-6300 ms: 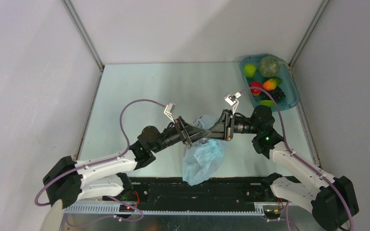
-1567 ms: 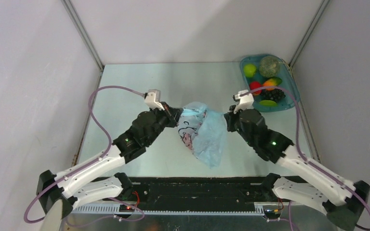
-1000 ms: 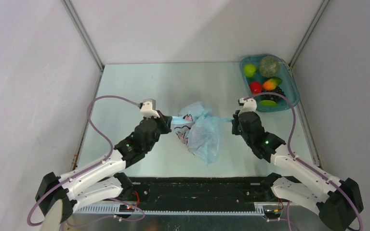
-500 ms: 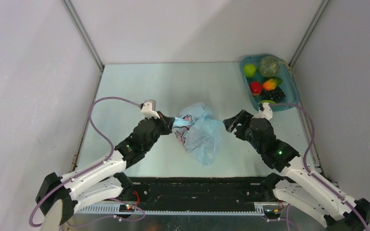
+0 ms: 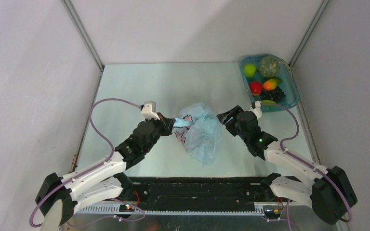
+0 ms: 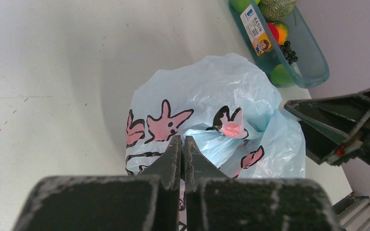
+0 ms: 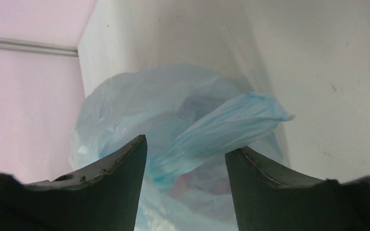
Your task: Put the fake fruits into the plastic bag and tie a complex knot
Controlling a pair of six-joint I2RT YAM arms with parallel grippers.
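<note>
Top external view, from the left: the left gripper (image 5: 172, 123) reaches in over the middle of the counter (image 5: 139, 86), its jaws pressed together on a flat strip of the plastic bag (image 5: 202, 134). The left wrist view shows the same, with the left gripper (image 6: 182, 146) pinching light-blue film right at its tips.

The plastic bag is thin, crinkled and pale blue, printed with pink, black-outlined cartoon shapes on the side facing the left arm. It sits puffed up near the middle of the counter, a little toward the near edge, between the two arms.

Just right of the bag, the right gripper (image 5: 224, 118) stands wide apart. In the right wrist view a twisted handle strip (image 7: 221, 129) of the bag runs across the gap of the right gripper (image 7: 185, 149), unclamped. Whether it brushes a finger cannot be told.

At the far right corner of the counter a teal tray (image 5: 293, 91) holds the fake fruits: a lime-green fruit (image 5: 250, 70), a red fruit (image 5: 255, 87), an orange-yellow fruit (image 5: 270, 84) and a dark grape bunch (image 5: 276, 95).
</note>
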